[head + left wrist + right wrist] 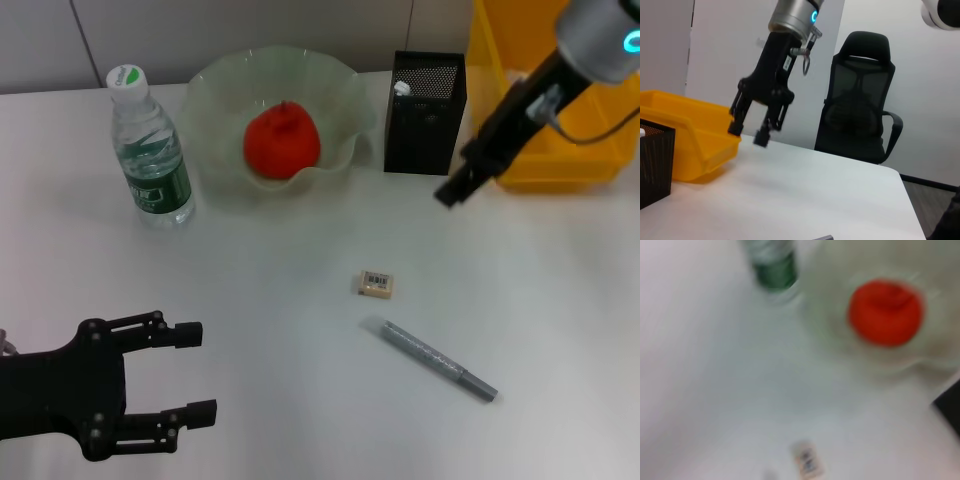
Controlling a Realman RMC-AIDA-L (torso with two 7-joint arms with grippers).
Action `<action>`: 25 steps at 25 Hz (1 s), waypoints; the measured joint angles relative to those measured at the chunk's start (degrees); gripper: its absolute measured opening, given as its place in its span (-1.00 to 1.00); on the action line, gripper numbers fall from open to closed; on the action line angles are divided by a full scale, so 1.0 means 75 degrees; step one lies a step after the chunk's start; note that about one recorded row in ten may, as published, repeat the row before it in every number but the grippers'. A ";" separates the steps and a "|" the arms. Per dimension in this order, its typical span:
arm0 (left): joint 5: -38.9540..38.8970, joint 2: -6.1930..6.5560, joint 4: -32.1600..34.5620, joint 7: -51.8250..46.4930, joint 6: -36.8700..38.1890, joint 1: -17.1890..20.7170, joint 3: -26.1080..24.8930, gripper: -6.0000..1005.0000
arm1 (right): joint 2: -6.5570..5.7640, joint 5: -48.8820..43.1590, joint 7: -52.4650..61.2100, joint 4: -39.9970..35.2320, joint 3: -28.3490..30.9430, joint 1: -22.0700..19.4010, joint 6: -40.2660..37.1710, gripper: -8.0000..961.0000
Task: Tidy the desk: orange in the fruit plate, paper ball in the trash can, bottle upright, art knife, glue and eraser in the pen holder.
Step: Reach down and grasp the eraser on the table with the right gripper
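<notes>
The orange [282, 140] [885, 312] lies in the fruit plate [345, 95] at the back. The bottle [150, 150] [772, 265] stands upright to the plate's left. The eraser [375, 284] [807, 460] and the slim grey art knife [437, 360] lie on the table's middle. A white top [402, 88] shows inside the pen holder [425, 120] [655, 160]; I cannot tell whether it is the glue. My right gripper [452, 190] [747, 135] hovers open and empty between the pen holder and the trash can [550, 150] [690, 130]. My left gripper [195, 372] rests open at the front left. The paper ball is out of view.
The white table [300, 400] ends at a wall behind the fruit plate. A black office chair [860, 105] stands beyond the table's far side in the left wrist view.
</notes>
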 joint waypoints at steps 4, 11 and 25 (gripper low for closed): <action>0.0000 0.0000 -0.0043 0.0098 0.0003 -0.0014 0.0011 0.56 | 0.0043 -0.0064 -0.0329 0.0923 -0.0278 0.0262 0.0242 0.43; 0.0000 0.0004 -0.0087 0.0128 0.0025 -0.0015 0.0099 0.56 | 0.0328 -0.0044 -0.0835 0.1999 -0.0837 0.0423 0.1196 0.43; 0.0000 0.0012 -0.0294 0.0405 -0.0016 0.0030 0.0118 0.56 | 0.0458 0.0440 -0.1042 0.3280 -0.1908 0.0696 0.2575 0.43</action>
